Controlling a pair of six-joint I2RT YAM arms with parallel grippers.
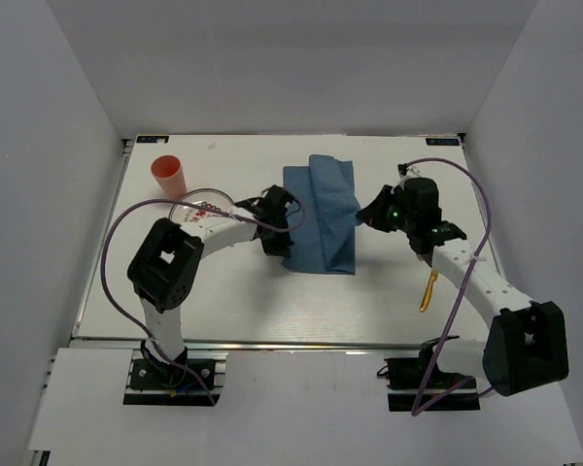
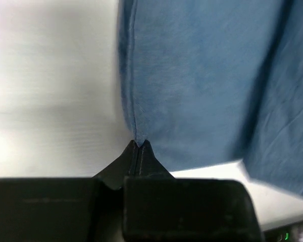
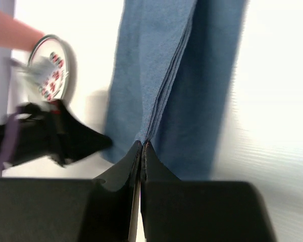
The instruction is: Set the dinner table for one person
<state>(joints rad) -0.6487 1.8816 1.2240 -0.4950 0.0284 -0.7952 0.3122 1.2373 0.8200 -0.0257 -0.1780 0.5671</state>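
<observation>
The white dinner table (image 1: 243, 301) carries a blue cloth placemat (image 1: 321, 214), partly folded over itself, at its middle. My left gripper (image 1: 284, 219) is shut on the placemat's left edge; in the left wrist view the jaws (image 2: 138, 144) pinch the hem of the cloth (image 2: 202, 80). My right gripper (image 1: 363, 216) is shut on the placemat's right side; in the right wrist view the jaws (image 3: 143, 145) pinch a raised fold of several layers of the cloth (image 3: 156, 75). The left gripper also shows in the right wrist view (image 3: 65, 143) at the cloth's far edge.
An orange cup (image 1: 169, 176) stands at the back left. A clear plate (image 1: 206, 206) with a red pattern lies beside it, under the left arm; it also shows in the right wrist view (image 3: 51, 74). A gold utensil (image 1: 428, 289) lies at the right, by the right arm.
</observation>
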